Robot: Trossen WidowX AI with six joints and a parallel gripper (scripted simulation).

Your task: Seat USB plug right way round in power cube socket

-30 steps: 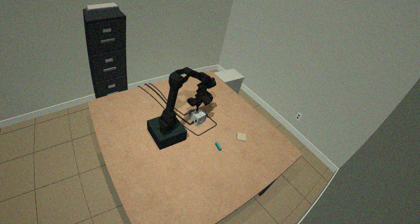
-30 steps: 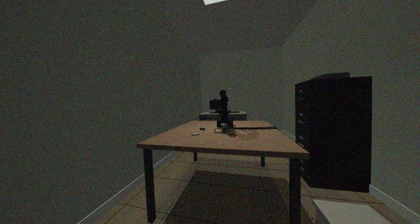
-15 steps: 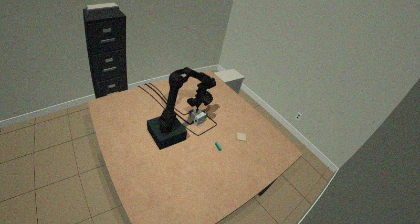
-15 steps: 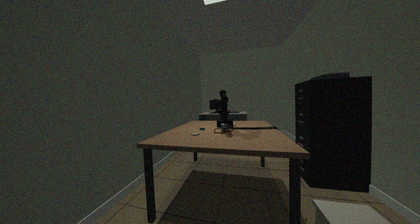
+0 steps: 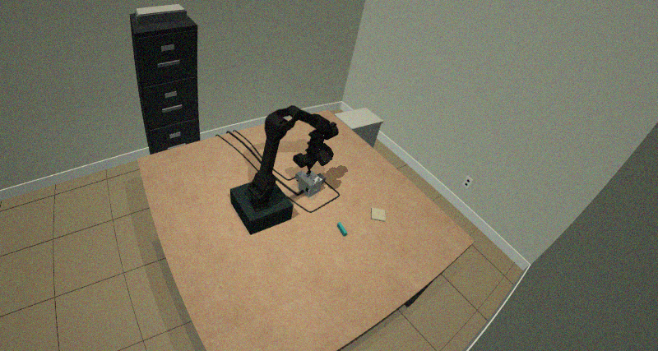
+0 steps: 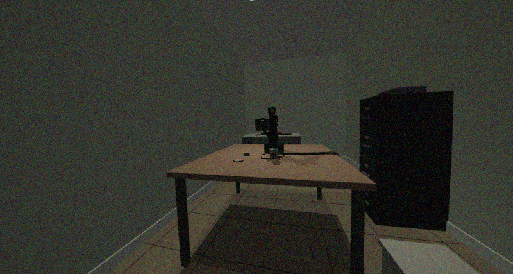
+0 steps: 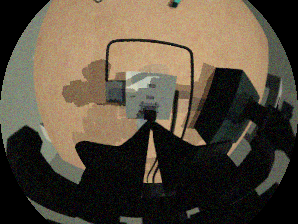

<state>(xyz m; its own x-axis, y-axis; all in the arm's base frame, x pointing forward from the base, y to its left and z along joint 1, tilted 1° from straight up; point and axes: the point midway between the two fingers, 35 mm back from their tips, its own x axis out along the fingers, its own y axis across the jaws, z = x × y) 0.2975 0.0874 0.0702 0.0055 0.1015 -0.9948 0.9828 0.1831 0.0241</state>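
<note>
The grey power cube (image 5: 314,189) (image 6: 273,151) (image 7: 166,98) stands on the table beside the arm's base, with slots on its top. My gripper (image 5: 308,168) (image 7: 150,125) points down over the cube's top, its fingertips nearly together and shut on the small dark USB plug (image 7: 150,114). In the wrist view the plug is at the cube's lower edge, over its top. How deep the plug is in the socket, and which way round it is, cannot be told; the fingertips and the dim picture hide this.
Black cables (image 5: 311,211) (image 7: 192,75) loop around the cube and run to the table's back edge. A teal stick (image 5: 341,228) (image 6: 246,154) (image 7: 174,3) and a pale square pad (image 5: 377,214) (image 6: 238,160) lie on the table (image 5: 257,284). A dark block (image 7: 220,102) is right of the cube in the wrist view.
</note>
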